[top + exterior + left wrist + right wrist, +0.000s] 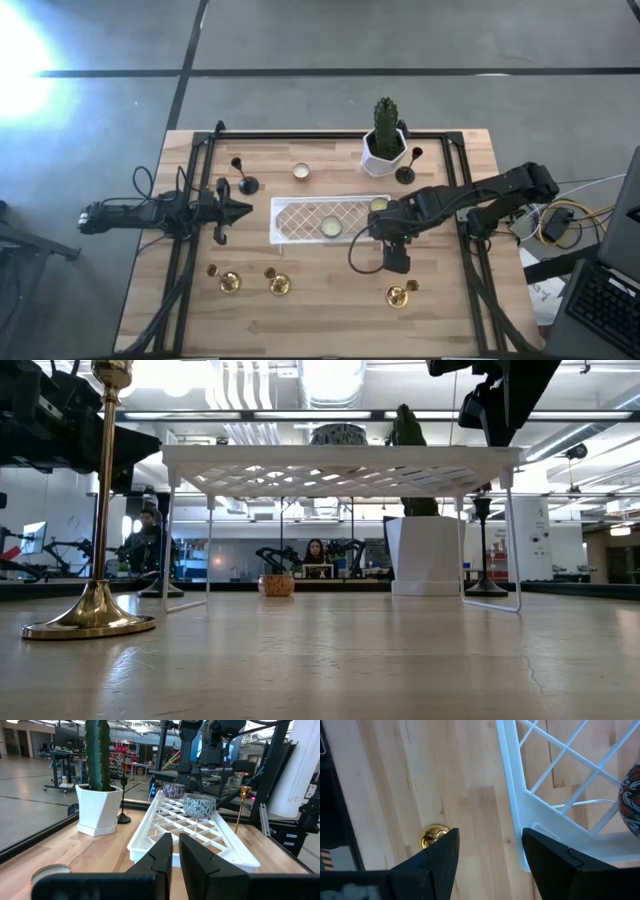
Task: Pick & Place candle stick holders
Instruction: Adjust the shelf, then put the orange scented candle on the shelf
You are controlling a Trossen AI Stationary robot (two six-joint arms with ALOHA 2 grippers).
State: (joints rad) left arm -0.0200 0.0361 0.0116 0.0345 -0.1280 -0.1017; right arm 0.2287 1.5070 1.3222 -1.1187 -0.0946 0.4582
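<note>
— Across the worktop (330,300), what sits where?
— White rack (300,222) at centre; cactus pot (384,152) at one o'clock. Black candle stick holders (246,183) at eleven and one, gold ones (229,283) along seven to five.
— And the arms?
— Left end effector (243,209) at nine o'clock, pressed together, empty. Right end effector (396,262) at four — fingers spread, by the rack's front right corner, pinching nothing.

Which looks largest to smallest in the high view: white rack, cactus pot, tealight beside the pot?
1. white rack
2. cactus pot
3. tealight
All rest on one table, so nearness hardly skews this.
</note>
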